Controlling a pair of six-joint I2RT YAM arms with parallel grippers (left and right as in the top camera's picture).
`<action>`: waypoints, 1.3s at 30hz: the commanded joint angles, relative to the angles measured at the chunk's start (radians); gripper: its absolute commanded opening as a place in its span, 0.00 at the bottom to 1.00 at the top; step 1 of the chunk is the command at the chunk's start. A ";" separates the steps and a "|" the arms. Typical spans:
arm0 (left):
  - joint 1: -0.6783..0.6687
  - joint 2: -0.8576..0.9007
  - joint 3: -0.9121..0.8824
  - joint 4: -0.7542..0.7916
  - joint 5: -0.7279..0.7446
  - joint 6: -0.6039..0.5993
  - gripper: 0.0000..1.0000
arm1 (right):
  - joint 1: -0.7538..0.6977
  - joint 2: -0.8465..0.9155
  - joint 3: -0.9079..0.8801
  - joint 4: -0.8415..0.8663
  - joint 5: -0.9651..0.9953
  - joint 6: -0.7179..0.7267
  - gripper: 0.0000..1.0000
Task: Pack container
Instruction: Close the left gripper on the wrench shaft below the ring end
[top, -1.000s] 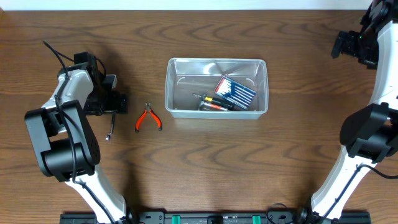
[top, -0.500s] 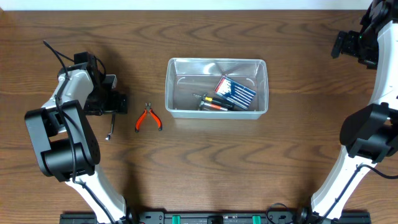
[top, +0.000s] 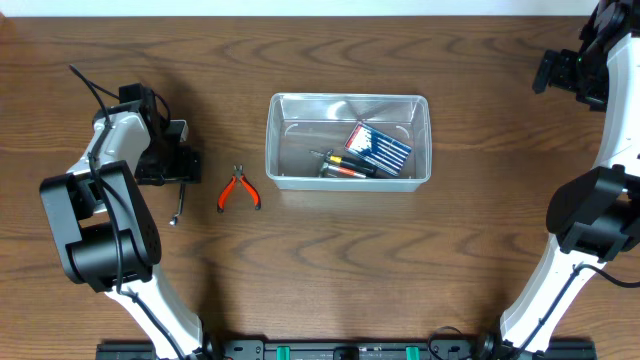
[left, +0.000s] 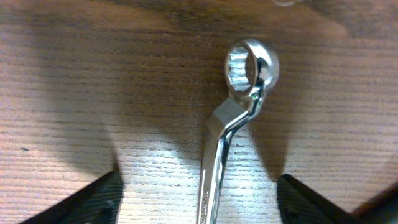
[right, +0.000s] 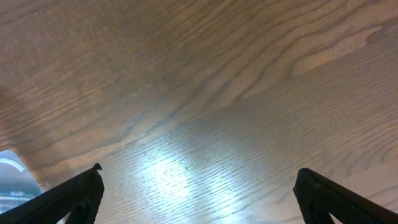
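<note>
The clear plastic container (top: 272, 140) sits at the table's middle. It holds a blue-and-red packet (top: 378, 147) and an orange-handled screwdriver (top: 345, 168). A silver ring wrench (top: 178, 207) lies on the table left of it; it also shows in the left wrist view (left: 239, 106), with its shaft running between the fingers. My left gripper (top: 181, 167) (left: 198, 202) is open and straddles the wrench close to the table, not touching it. Orange-handled pliers (top: 238, 190) lie between wrench and container. My right gripper (top: 560, 72) (right: 198, 193) is open and empty at the far right, above bare wood.
The container's corner (right: 9, 177) shows at the left edge of the right wrist view. The table is dark brown wood (top: 400, 260).
</note>
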 joint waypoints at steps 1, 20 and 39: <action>0.005 0.020 -0.011 0.001 -0.008 0.011 0.70 | -0.005 -0.005 -0.001 0.000 0.008 0.010 0.99; 0.005 0.020 -0.011 0.001 -0.008 0.011 0.49 | -0.005 -0.005 -0.001 0.000 0.008 0.010 0.99; 0.005 0.020 -0.011 0.001 -0.008 0.011 0.30 | -0.005 -0.005 -0.001 0.000 0.008 0.010 0.99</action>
